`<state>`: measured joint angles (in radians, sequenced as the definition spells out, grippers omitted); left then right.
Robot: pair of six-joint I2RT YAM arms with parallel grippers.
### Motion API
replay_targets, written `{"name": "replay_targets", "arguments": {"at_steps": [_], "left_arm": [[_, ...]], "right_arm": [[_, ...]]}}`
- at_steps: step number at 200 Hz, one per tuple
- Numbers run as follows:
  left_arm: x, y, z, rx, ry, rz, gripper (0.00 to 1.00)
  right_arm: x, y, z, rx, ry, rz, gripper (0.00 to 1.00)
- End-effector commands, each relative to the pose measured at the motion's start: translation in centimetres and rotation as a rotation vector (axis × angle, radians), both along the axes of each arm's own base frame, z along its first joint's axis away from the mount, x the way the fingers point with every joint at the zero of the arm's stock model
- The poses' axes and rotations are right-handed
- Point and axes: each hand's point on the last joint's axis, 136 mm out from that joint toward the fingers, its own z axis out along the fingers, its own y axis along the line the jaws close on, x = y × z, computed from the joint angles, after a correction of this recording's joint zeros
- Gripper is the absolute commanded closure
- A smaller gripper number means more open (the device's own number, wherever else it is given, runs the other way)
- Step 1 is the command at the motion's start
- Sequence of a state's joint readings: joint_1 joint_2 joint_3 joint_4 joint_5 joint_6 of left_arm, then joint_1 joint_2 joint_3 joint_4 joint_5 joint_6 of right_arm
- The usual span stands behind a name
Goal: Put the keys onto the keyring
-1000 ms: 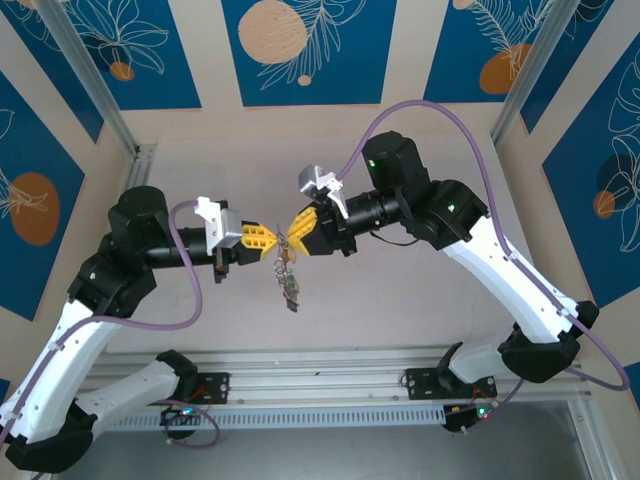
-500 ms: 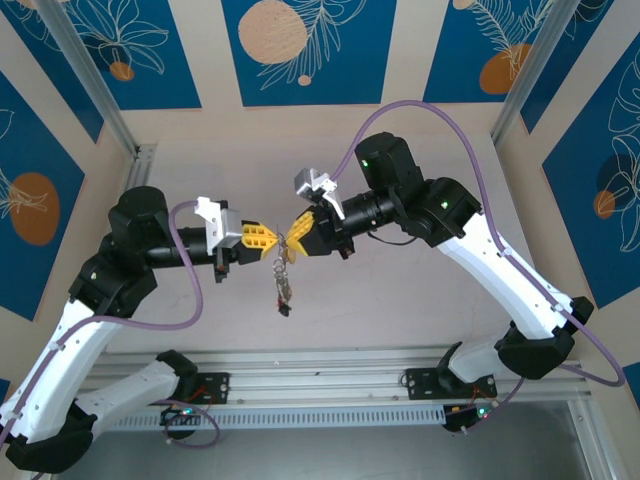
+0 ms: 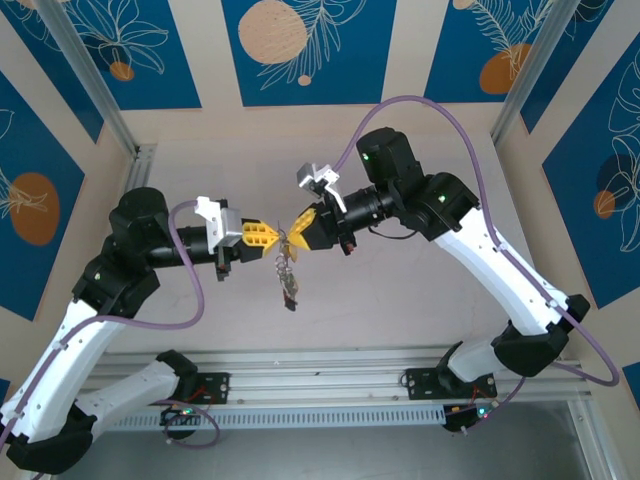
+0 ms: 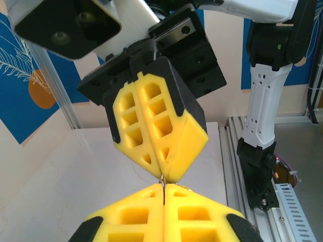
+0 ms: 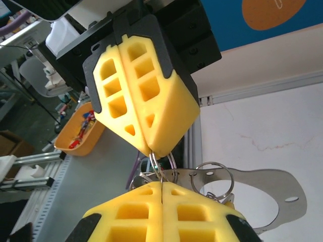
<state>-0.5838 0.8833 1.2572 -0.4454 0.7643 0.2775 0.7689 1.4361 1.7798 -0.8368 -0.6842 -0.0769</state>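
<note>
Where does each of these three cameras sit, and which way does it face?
Top external: above and behind the arms, looking down on the table; both arms show, left gripper and right gripper tip to tip.
Left wrist: on the left arm, facing along its own fingers toward the right gripper.
Right wrist: on the right arm, facing over its fingers toward the left gripper.
Shared: both wrist views show the metal ring pinched between the grippers.

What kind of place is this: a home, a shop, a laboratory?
Probably a robotics lab cell: the left arm and the right arm bolted by an aluminium rail, a pale table, printed blue panels around it.
</note>
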Motion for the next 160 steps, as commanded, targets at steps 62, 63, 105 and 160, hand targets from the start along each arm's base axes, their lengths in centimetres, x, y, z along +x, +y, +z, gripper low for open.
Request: {"name": "replay_targets", "arguments": {"at_steps": [62, 63, 105, 160], "left_arm": [[-1.0, 0.3, 4.5, -0.163, -0.141, -0.022, 1.00], [-1.0, 0.3, 4.6, -0.164, -0.140, -0.022, 1.00], [-0.8, 0.2, 5.0, -0.199, -0.150, -0.014, 1.00], [-0.7, 0.4, 5.7, -0.234, -0.159, -0.003, 1.00]], "right_arm": [[-0.3, 0.1, 0.4, 0.024, 0.217, 0.117, 1.00], [-0.3, 0.1, 0.4, 0.025, 0.220, 0.118, 1.00], [-0.1, -0.1, 0.9, 0.049, 0.247, 0.136, 1.00], [0.1, 0.0, 1.0, 0.068, 0.294, 0.166, 0.97]]}}
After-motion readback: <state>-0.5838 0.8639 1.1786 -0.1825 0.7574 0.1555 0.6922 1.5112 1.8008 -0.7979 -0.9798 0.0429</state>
